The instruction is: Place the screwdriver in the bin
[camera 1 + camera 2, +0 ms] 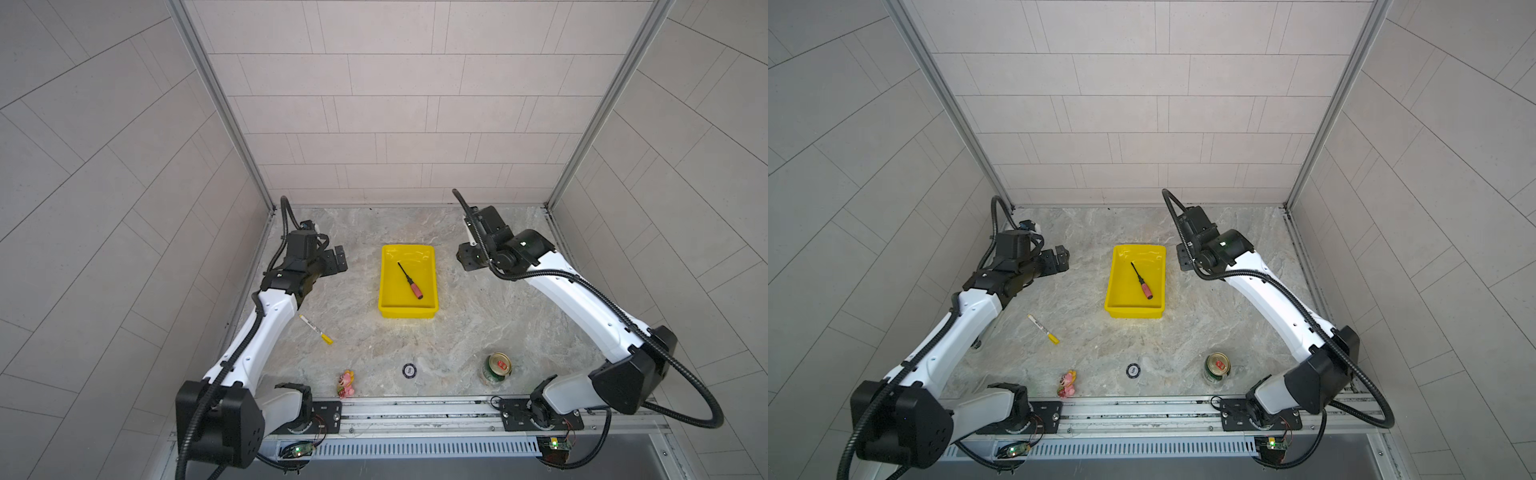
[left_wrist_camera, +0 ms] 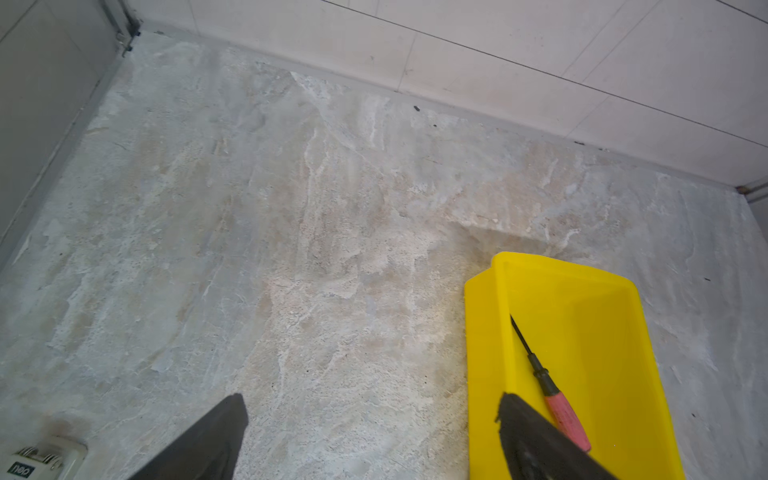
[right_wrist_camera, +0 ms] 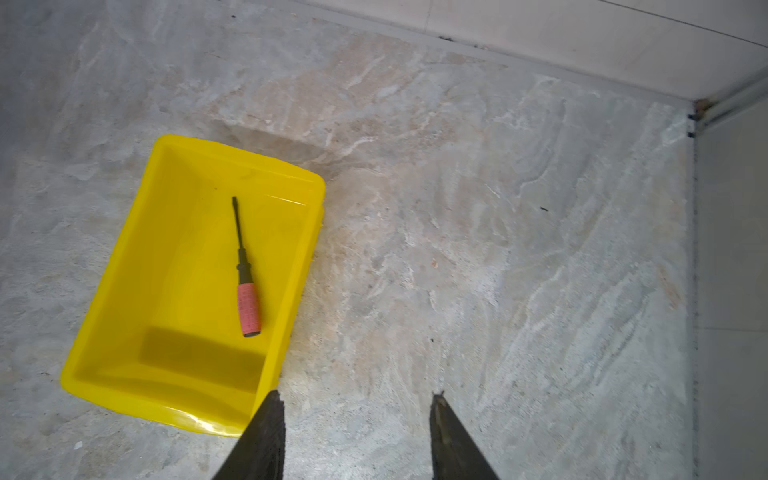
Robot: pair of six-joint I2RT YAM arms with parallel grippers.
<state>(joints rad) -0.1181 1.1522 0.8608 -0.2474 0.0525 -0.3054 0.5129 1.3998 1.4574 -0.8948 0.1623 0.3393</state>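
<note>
The screwdriver (image 1: 410,281) (image 1: 1142,281), with a red-pink handle and thin black shaft, lies diagonally on the floor of the yellow bin (image 1: 407,310) (image 1: 1133,311) in both top views. My left gripper (image 1: 340,258) (image 2: 372,399) hovers left of the bin, open wide and empty. My right gripper (image 1: 464,258) (image 3: 355,395) hovers right of the bin, open with only bare table between its fingers. In the right wrist view the whole screwdriver (image 3: 246,274) shows inside the bin (image 3: 137,399). In the left wrist view one finger hides part of the screwdriver handle (image 2: 565,415) in the bin (image 2: 582,299).
A white marker with a yellow cap (image 1: 316,329) lies near the left arm. A pink toy (image 1: 345,384), a small black disc (image 1: 409,370) and a green can (image 1: 497,368) stand along the front. Tiled walls close in the back and both sides.
</note>
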